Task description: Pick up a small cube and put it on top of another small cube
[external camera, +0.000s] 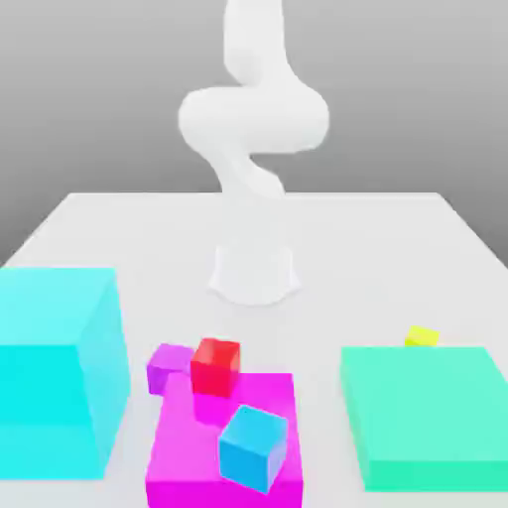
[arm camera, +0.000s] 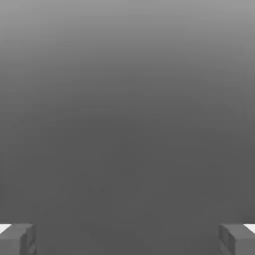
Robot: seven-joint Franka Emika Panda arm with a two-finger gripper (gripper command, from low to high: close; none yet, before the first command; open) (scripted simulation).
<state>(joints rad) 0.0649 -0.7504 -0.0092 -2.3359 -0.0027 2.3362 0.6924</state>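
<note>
A blue cube sits tilted on a magenta slab, between a cyan block and a green slab.

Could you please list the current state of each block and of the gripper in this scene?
gripper: open, holding nothing.
yellow cube: on the table, behind the green block.
red cube: on the magenta block, beside the purple cube.
purple cube: on the table, nothing on top.
blue cube: tilted, on the magenta block.
magenta block: flat on the table.
green block: flat, top bare.
cyan block: upright.

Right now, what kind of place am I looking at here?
Most likely a simulated tabletop test scene: a plain white table against a grey backdrop, a smooth white robot arm, and flat-coloured blocks like the small yellow cube.
</note>
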